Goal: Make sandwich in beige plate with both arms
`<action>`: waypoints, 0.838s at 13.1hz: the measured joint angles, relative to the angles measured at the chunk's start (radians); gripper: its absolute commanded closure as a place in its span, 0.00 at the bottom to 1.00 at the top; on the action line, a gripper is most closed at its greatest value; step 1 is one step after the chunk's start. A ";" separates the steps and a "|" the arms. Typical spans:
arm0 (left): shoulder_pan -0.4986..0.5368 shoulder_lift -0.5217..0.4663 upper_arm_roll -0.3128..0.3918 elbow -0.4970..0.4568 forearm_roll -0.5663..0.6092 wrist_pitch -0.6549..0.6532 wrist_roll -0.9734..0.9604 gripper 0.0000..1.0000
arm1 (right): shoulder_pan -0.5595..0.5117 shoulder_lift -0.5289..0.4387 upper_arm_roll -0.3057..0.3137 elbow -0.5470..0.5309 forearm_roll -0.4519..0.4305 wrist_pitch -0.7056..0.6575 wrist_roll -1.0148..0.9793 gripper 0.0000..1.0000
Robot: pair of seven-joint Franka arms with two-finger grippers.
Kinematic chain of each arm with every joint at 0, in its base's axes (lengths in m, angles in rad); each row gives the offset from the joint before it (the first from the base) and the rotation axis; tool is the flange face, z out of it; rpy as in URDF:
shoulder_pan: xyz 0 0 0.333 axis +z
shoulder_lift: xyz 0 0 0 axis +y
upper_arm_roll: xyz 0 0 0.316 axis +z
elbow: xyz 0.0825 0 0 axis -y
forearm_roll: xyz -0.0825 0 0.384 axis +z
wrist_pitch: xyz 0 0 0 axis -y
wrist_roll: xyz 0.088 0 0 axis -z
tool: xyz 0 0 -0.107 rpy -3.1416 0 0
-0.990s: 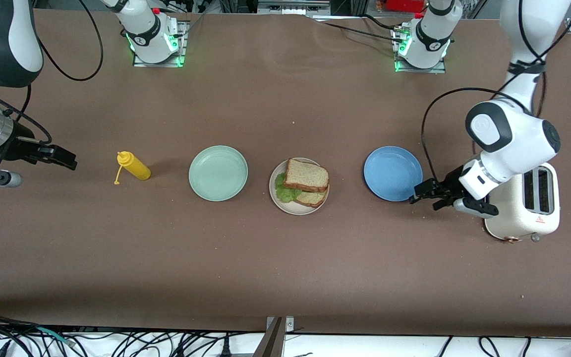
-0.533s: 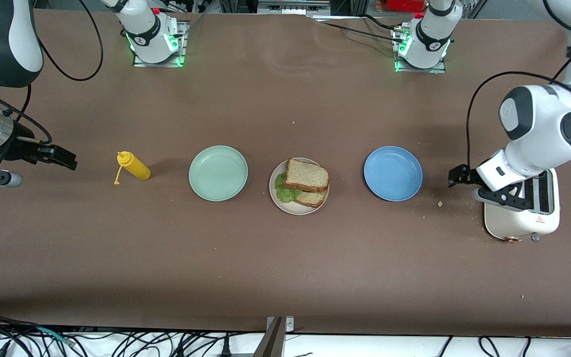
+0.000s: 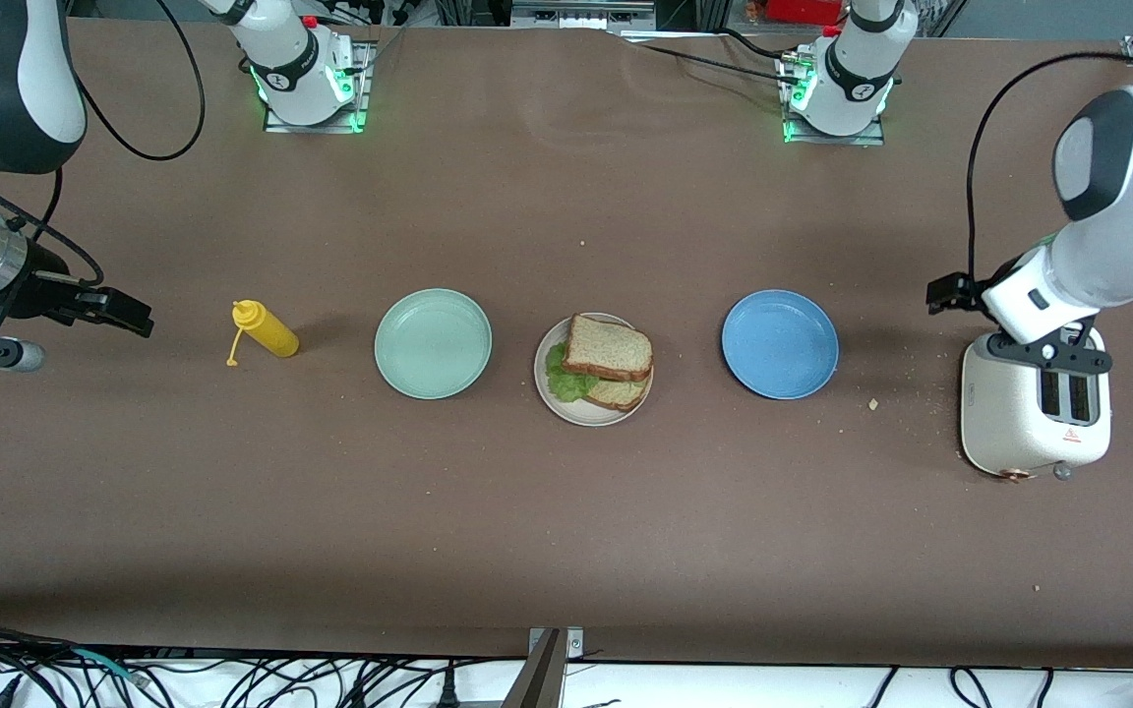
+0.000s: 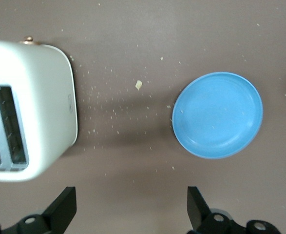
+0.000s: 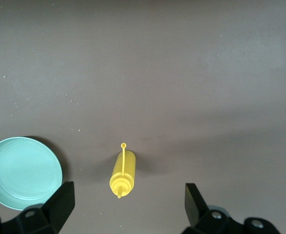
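The sandwich [image 3: 608, 348] lies on the beige plate [image 3: 585, 417] in the middle of the table: one bread slice on top, green lettuce [image 3: 563, 380] sticking out at its side, a second slice [image 3: 620, 394] under it. My left gripper [image 3: 946, 293] hangs open and empty over the table between the blue plate and the toaster; its wrist view shows the left gripper [image 4: 130, 207] with nothing between the jaws. My right gripper [image 3: 130, 314] waits open and empty over the right arm's end of the table, and in its own view the yellow bottle is ahead of the right gripper [image 5: 128, 204].
A mint-green plate [image 3: 433, 343] and a blue plate [image 3: 780, 344] flank the beige plate, both bare. A yellow squeeze bottle [image 3: 267, 329] stands upright beside the green plate. A white toaster [image 3: 1036, 413] stands at the left arm's end, with crumbs [image 3: 872, 403] nearby.
The left arm has lifted and drawn back from beside the blue plate toward the toaster end, gripper still open. The right arm and the sandwich have not moved.
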 measured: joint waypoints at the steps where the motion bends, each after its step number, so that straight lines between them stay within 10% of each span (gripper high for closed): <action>1: 0.000 -0.019 -0.001 0.024 0.000 -0.057 -0.012 0.00 | 0.000 0.000 0.000 -0.001 0.000 0.000 0.000 0.00; 11: 0.017 -0.152 -0.002 0.113 0.000 -0.148 -0.047 0.00 | 0.000 0.000 0.000 -0.002 0.000 0.007 0.000 0.00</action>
